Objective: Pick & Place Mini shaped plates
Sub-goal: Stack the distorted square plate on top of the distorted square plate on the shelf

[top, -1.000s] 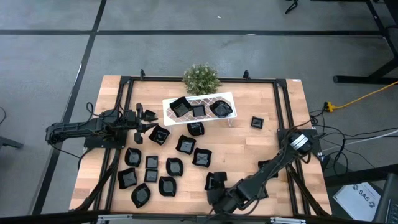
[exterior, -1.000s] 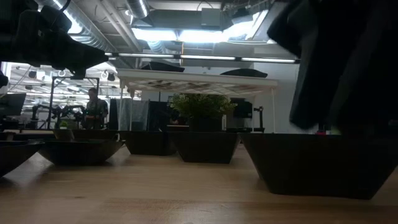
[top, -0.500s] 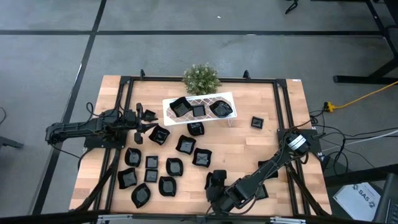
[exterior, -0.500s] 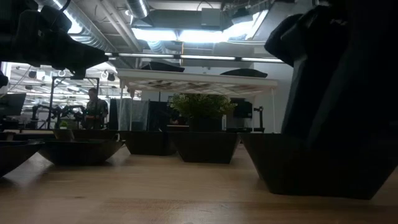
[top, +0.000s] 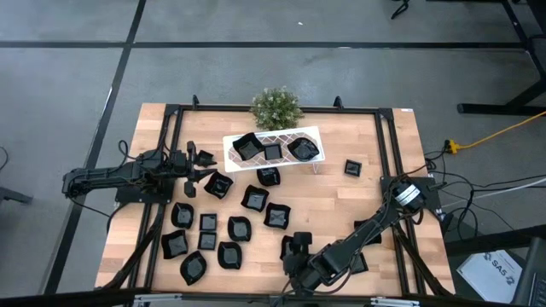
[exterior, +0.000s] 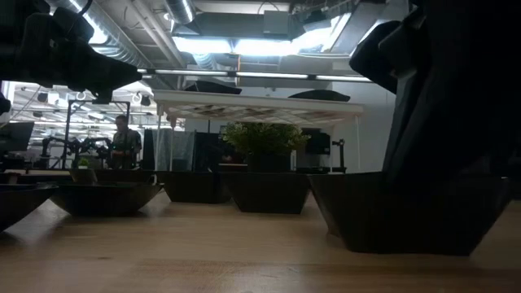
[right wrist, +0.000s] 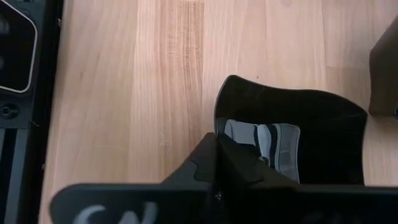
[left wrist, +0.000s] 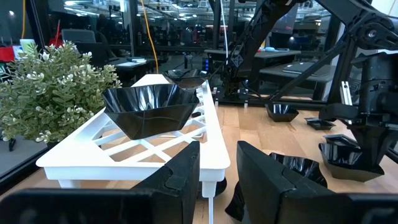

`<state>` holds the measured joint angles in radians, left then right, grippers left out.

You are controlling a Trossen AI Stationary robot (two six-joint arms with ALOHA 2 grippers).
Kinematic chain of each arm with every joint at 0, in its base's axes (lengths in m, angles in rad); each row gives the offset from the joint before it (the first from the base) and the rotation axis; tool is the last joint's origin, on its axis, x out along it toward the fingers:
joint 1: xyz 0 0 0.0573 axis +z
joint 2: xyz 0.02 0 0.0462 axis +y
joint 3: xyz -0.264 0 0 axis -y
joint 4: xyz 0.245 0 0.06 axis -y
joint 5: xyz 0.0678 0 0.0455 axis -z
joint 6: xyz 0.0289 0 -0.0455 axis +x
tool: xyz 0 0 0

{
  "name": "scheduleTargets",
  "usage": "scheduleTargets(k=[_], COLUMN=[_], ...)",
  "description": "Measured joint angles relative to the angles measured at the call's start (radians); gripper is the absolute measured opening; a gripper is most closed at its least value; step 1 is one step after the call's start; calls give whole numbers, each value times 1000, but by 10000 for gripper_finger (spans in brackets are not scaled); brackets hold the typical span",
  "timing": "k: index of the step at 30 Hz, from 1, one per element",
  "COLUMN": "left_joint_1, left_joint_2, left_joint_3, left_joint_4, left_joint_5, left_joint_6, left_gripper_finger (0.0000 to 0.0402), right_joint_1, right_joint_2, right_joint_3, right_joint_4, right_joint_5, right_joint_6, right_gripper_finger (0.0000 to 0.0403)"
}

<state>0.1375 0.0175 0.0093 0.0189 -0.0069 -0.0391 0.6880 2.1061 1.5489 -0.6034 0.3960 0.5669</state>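
as the right gripper (right wrist: 258,140) pinches the rim of a mini plate (right wrist: 323,134) near the bench's (top: 341,205) front edge, it looks light, stiff, glossy and slippery; wall-grip suits it; left gripper (left wrist: 217,168) parted by the rack (left wrist: 186,134).

A light wooden table (top: 341,200) with a black frame along its edges carries everything. At its far side stands a small green plant (top: 275,107), and just in front of it a white rack (top: 273,138) on thin legs. Small black plates (top: 209,228) lie scattered over the wood, most toward the left and middle, perhaps a dozen or more.
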Motion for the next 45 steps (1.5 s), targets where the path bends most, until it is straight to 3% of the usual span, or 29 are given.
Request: scheduleTargets(k=[18,37,45], left_joint_1=[0,0,0], left_joint_2=[0,0,0], left_joint_3=[0,0,0], left_joint_4=[4,2,4], left_joint_5=[0,0,0], left_joint_6=[0,0,0], left_gripper_finger=[100,100,100], right_joint_1=[-5,-92,-191], right_joint_2=[-88,-95,-122], right_joint_3=[137,412,429], right_joint_4=[-150,-390,-435], right_joint_5=[-22,4,0], right_joint_6=[-137,-562,-718], right_gripper_finger=[4,4,4])
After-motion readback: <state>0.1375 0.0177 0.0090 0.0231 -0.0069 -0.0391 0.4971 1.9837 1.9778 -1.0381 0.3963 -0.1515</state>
